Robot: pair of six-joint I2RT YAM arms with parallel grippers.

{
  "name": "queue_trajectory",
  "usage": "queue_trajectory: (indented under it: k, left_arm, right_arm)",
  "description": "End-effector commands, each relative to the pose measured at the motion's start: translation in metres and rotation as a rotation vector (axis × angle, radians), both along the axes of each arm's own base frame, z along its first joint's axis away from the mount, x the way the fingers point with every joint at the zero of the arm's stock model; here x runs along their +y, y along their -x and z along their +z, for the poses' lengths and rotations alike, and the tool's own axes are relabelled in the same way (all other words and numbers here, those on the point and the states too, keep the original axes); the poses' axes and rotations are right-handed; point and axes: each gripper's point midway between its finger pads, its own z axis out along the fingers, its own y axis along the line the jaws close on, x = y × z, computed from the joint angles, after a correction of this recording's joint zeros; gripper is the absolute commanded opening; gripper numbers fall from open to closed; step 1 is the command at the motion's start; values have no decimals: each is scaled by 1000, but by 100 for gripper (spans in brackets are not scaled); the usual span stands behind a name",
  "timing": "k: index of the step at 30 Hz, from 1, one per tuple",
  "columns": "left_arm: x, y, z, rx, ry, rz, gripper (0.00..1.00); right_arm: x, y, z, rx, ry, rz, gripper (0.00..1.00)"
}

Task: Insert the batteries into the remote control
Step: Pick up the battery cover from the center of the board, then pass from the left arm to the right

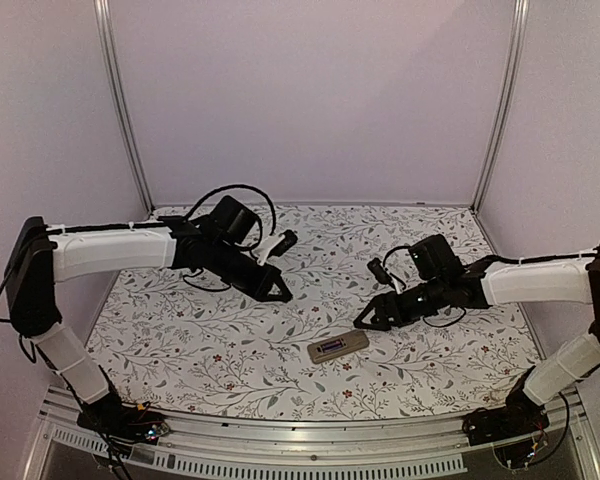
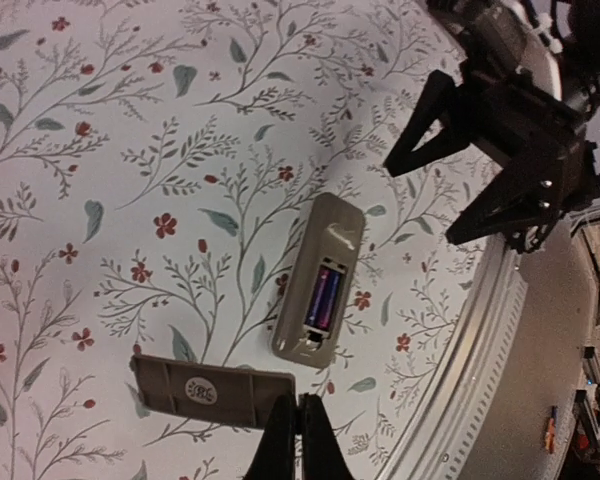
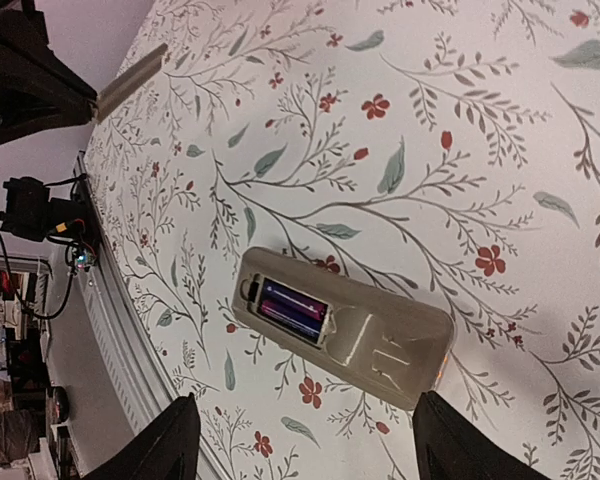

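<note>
Left pincer (image 2: 300, 420) clenched on grey cover (image 2: 215, 390), left arm (image 1: 110, 250) stretched rightward, right pincer (image 1: 365, 322) released, right arm (image 1: 540, 283) stretched leftward, remote control (image 1: 338, 347) on counter (image 1: 180, 350), batteries (image 3: 292, 308) seated inside.

table (image 1: 230, 360): pale cloth printed with grey leafy sprigs and small red flowers
remote control (image 1: 338, 346): lies flat near the front edge, back up (batteries (image 2: 322, 298) seated in its open compartment)

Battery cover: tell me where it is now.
The battery cover is pinched in the left gripper, low in the left wrist view, beside the remote control.
</note>
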Motion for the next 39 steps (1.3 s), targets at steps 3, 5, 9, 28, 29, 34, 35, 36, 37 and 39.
queue_trajectory:
  k: [3,5,9,28,29,34,35,36,37,39]
  left_arm:
    - [-37,55,117,30,504,-299,0]
    - [-39,71,132,46,549,-378,0]
    - [-32,103,149,98,611,-520,0]
    - [-49,203,215,205,775,-931,0]
    - [-50,204,217,201,778,-936,0]
    - [-51,213,223,191,798,-974,0]
    - [-52,214,223,191,801,-981,0]
    - [-52,216,222,195,800,-984,0]
    - [-52,217,222,196,802,-990,0]
    - [-53,217,222,197,804,-994,0]
  right_arm:
    - [17,-2,93,-253,-191,115,73]
    - [16,5,118,-344,-218,165,72]
    - [14,27,160,-507,-304,255,67]
    - [54,143,245,-719,-454,702,46]
    - [56,146,246,-720,-459,715,43]
    - [61,156,247,-719,-478,758,38]
    - [61,157,247,-718,-483,763,38]
    - [63,158,247,-712,-486,770,38]
    - [63,159,246,-709,-487,775,38]
    - [65,162,246,-706,-494,784,37]
